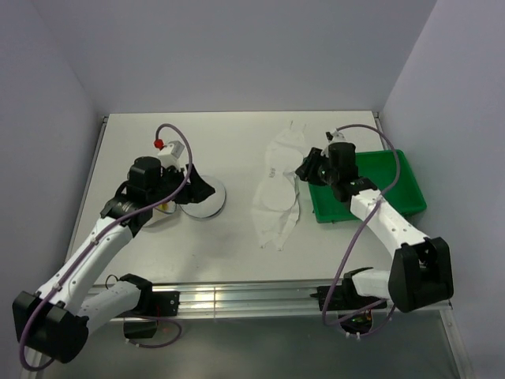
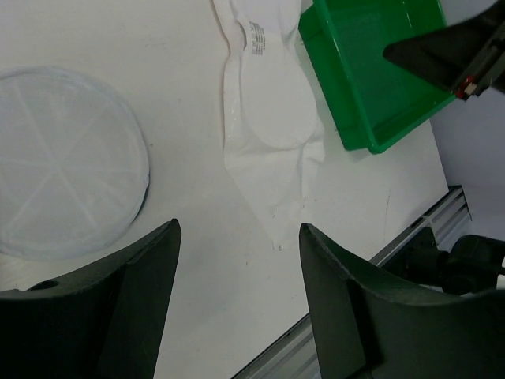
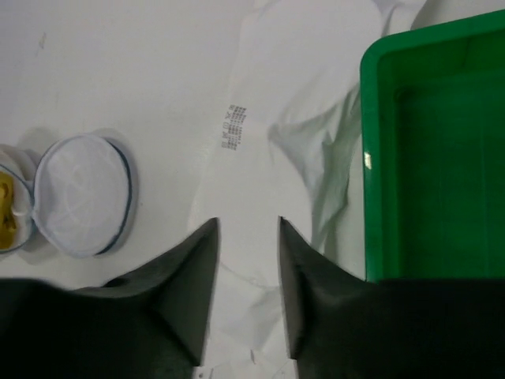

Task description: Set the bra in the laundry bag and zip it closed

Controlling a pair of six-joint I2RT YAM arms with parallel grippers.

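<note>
The white bra [image 1: 276, 197] lies flat and stretched out on the table's middle, just left of the green tray. It fills the upper middle of the right wrist view [image 3: 276, 118], printed label up, and also shows in the left wrist view [image 2: 268, 118]. My right gripper [image 1: 304, 167] [image 3: 248, 221] hovers open over the bra with nothing between its fingers. The laundry bag [image 1: 211, 207] [image 2: 63, 162] [image 3: 83, 193], a round white mesh pouch, lies flat to the left of the bra. My left gripper [image 1: 203, 188] [image 2: 239, 229] stands partly open and empty above the bag's right edge.
A green plastic tray [image 1: 371, 185] [image 2: 371, 71] [image 3: 434, 158] sits right of the bra, under the right arm. A small yellow object [image 1: 163, 207] [image 3: 6, 213] lies inside the bag. A metal rail [image 1: 237, 296] runs along the near table edge.
</note>
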